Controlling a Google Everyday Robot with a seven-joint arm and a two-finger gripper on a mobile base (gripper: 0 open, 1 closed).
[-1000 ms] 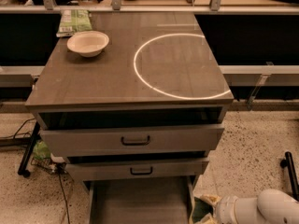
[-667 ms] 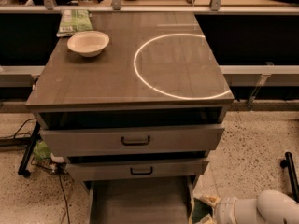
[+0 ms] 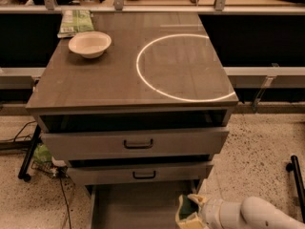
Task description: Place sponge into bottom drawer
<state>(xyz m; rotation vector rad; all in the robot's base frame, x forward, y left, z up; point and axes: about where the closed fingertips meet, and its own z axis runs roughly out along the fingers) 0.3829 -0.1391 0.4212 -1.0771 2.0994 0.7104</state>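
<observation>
Camera view | my pincer (image 3: 193, 213) low at right, clamped on the sponge (image 3: 187, 207) | sponge hangs at the right rim of the open bottom drawer (image 3: 133, 204) | step: delivery | next, I judge: shift left over the drawer, then release.

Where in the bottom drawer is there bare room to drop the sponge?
The bottom drawer shows bare grey floor from its left rail across to the gripper, which holds the sponge at the right rail. It is crowded only at the right, by the gripper and sponge.
</observation>
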